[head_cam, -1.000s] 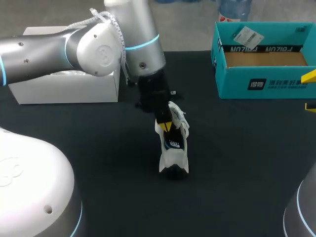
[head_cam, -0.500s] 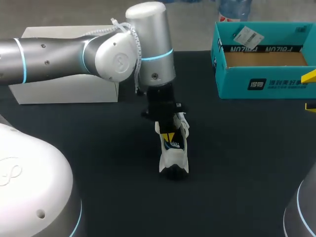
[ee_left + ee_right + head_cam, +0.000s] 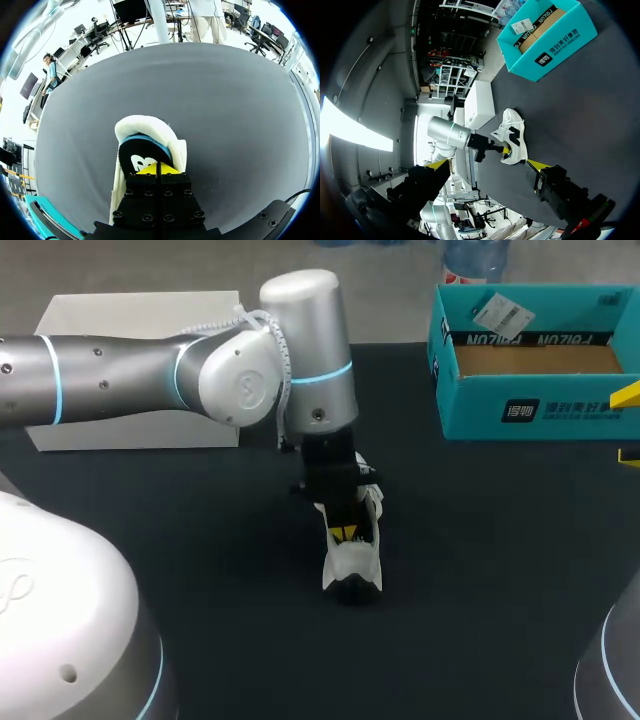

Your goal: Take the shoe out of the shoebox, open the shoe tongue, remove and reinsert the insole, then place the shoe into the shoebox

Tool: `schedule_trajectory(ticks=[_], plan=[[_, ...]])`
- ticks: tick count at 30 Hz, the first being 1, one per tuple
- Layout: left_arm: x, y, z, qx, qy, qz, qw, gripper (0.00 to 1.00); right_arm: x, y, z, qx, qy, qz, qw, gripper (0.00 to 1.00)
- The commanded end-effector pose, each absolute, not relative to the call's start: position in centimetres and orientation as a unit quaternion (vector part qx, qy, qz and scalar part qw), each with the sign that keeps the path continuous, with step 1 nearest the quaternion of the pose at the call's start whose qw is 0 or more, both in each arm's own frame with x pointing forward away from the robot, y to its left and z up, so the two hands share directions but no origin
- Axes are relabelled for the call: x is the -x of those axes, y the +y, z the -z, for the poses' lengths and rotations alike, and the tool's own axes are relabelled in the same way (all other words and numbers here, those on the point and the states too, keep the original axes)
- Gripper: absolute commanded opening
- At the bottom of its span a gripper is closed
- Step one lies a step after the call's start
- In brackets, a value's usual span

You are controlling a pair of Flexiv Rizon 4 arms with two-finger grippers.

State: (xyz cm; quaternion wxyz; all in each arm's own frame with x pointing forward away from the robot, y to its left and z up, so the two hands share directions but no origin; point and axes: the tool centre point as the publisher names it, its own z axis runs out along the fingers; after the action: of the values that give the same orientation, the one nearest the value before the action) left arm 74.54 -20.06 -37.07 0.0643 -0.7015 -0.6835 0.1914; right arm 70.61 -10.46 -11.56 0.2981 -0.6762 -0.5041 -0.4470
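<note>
A white shoe (image 3: 352, 570) lies on the black table, heel toward the near edge. My left gripper (image 3: 343, 532) is shut, and its yellow tips are down in the shoe's opening. In the left wrist view the joined tips (image 3: 159, 169) rest on the blue insole (image 3: 139, 156) inside the white shoe (image 3: 145, 127); I cannot tell if they pinch it. The teal shoebox (image 3: 530, 410) stands open at the far right with nothing inside. My right gripper (image 3: 487, 165) is open and held far to the right of the shoe (image 3: 512, 137), with nothing between its fingers.
A white box (image 3: 140, 430) stands at the far left behind my left arm. The right gripper's yellow fingertips (image 3: 628, 395) show at the right edge, in front of the shoebox. A paper tag (image 3: 497, 312) hangs on the shoebox's back wall.
My left arm has swung right and its shut gripper has slid deeper into the shoe, toward the heel. The shoe and the right arm have stayed put.
</note>
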Motion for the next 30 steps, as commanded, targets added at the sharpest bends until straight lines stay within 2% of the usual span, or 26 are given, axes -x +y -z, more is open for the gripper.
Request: schedule_trajectory(ticks=[1,7,12,30], plan=[[-74.6,-19.9,37.1,0.702,-0.685,-0.188,0.056,0.00,-70.4,-10.4,11.6,0.677,-0.504,0.447,0.297,1.00],[-75.6,-19.7,34.8,0.700,-0.688,-0.191,0.029,0.00,-70.4,-10.4,11.6,0.677,-0.504,0.447,0.297,1.00],[-75.0,-19.4,33.6,0.704,-0.677,-0.212,0.041,0.00,-70.4,-10.4,11.6,0.677,-0.504,0.447,0.297,1.00],[-73.0,-21.0,37.0,0.710,-0.662,-0.228,0.071,0.00,-70.4,-10.4,11.6,0.677,-0.504,0.447,0.297,1.00]])
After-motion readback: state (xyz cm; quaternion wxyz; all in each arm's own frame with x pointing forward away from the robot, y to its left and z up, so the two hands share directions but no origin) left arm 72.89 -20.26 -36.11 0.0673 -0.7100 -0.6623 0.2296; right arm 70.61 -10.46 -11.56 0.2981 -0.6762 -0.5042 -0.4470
